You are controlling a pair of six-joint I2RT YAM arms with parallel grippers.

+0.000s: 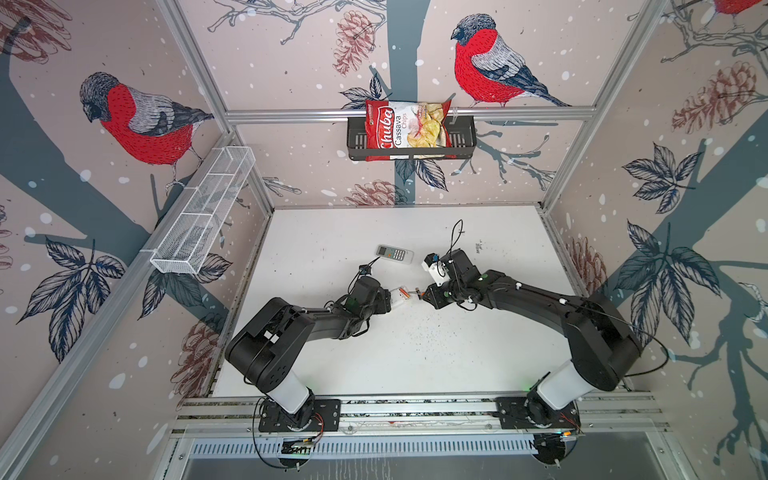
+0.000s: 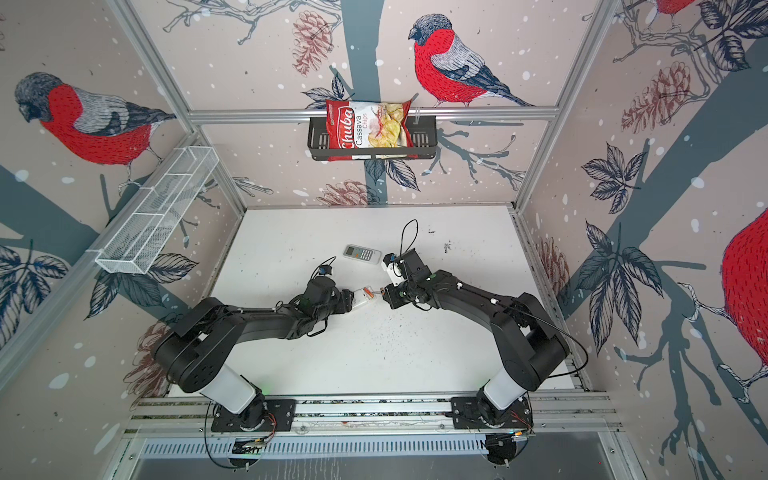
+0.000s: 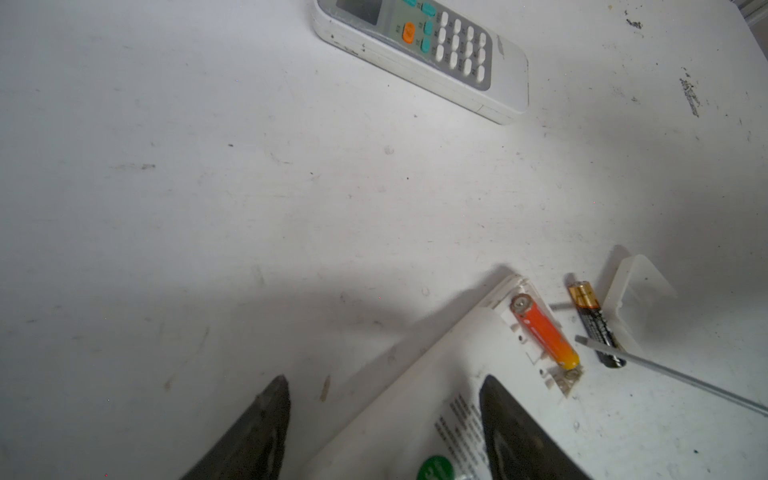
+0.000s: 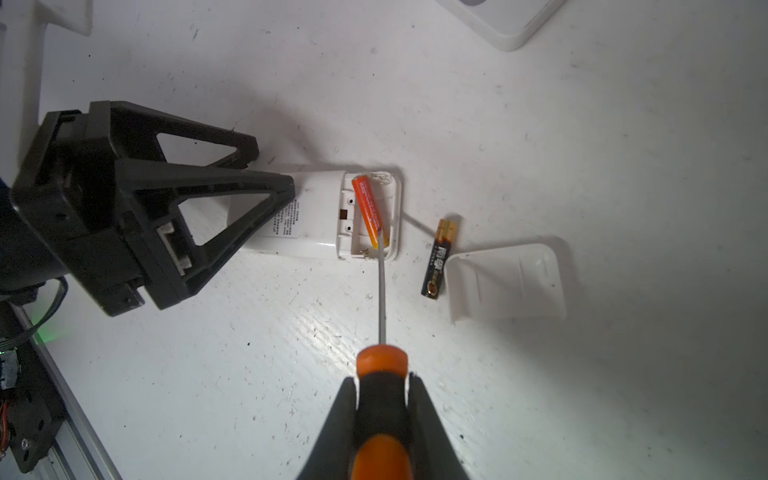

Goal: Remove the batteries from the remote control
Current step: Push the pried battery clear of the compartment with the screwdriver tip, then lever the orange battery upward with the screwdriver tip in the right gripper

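Note:
A white remote control (image 4: 307, 237) lies face down with its battery bay open. One orange battery (image 4: 369, 210) still sits in the bay. A black-and-gold battery (image 4: 438, 257) lies on the table beside it. My right gripper (image 4: 382, 378) is shut on the orange-and-black screwdriver (image 4: 380, 361), whose thin shaft reaches the orange battery's yellow end. My left gripper (image 3: 386, 380) stands open over the remote (image 3: 415, 395): one finger (image 3: 511, 419) lies over its labelled back, the other (image 3: 266, 419) is beside it with bare table between. In both top views the two grippers meet mid-table (image 1: 409, 296) (image 2: 374, 294).
The loose white battery cover (image 4: 507, 282) lies just past the black battery. A second white remote (image 1: 395, 253) lies face up farther back. A black basket (image 1: 465, 143) with a chips bag hangs on the back wall, a white wire basket (image 1: 203, 216) on the left wall.

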